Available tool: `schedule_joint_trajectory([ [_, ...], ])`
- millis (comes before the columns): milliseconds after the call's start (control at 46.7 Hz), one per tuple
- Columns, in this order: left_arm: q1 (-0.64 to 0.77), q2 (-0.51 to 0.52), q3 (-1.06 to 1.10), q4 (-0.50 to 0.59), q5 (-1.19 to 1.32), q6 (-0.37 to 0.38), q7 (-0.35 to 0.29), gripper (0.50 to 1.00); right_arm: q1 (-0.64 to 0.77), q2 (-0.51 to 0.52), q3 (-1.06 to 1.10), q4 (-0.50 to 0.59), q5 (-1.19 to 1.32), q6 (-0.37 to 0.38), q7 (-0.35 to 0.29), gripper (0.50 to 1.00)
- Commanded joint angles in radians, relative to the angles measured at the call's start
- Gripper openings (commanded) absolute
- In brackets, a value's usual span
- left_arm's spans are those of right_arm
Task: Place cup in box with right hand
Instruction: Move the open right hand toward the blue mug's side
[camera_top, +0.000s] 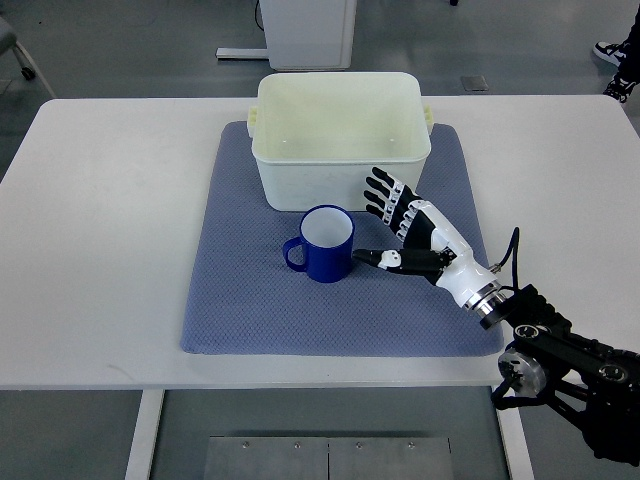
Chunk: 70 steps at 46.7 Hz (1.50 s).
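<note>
The right hand is held spread wide, empty, just beside the cup, ready for grasping; the box lies beyond.

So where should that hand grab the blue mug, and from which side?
Probably around the body of the blue mug, from the picture's right. It stands upright with its handle pointing left, so the smooth round wall faces the right hand, whose fingers are spread open beside it, thumb near the wall.
</note>
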Motion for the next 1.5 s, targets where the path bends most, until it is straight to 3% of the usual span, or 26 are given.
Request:
schedule_joint_trajectory([
  [0, 0.000, 0.000, 0.000, 0.001, 0.000, 0.000, 0.000, 1.000, 0.011, 0.014, -0.013, -0.009, 0.000, -0.003, 0.000, 0.998],
  [706, 0.000, 0.000, 0.000, 0.000, 0.000, 0.000, 0.000, 1.000, 0.013, 0.086, -0.042, -0.095, -0.003, -0.026, 0.000, 0.998],
  [1049, 0.000, 0.000, 0.000, 0.000, 0.000, 0.000, 0.000, 1.000, 0.019, 0.127, -0.044, -0.098, -0.005, -0.085, 0.000, 0.995],
  [1477, 0.000, 0.000, 0.000, 0.000, 0.000, 0.000, 0.000, 1.000, 0.033, 0.181, -0.055, -0.153, -0.005, -0.087, 0.000, 0.995],
])
